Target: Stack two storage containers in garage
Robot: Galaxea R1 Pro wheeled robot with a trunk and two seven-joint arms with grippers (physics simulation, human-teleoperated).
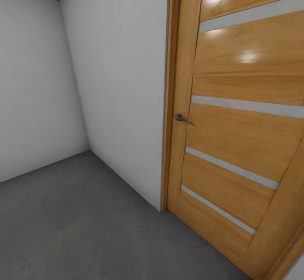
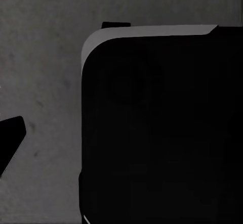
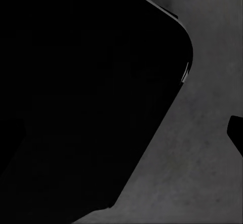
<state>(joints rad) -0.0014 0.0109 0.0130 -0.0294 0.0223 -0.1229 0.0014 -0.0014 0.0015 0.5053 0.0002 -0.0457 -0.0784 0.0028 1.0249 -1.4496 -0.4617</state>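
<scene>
Head view, left to right: a white wall (image 1: 33, 94) meets a second white wall (image 1: 122, 94) at a corner, grey concrete floor (image 1: 84, 229) runs below them, and at the right stands a wooden door (image 1: 240, 124) with pale horizontal strips and a small metal handle (image 1: 182, 118). The door looks shut or nearly so, though most of the far edge is out of the picture. The bare walls and concrete suggest the garage or its entry.

Left wrist view looks down on the same speckled floor, with a large black rounded body (image 2: 162, 133), probably part of the robot, over much of it. One dark fingertip (image 2: 10, 138) pokes in at the edge; whether that gripper is released or clenched I cannot tell.

Right wrist view is much the same: a black bulk (image 3: 86, 97), grey floor beside it, and a dark tip (image 3: 237, 133) at the border. Its state cannot be told either.

No orange-red container is visible anywhere, so where they are is unknown. Judging by this, the robot is travelling, and nothing here shows either bin placed or stacked yet.
</scene>
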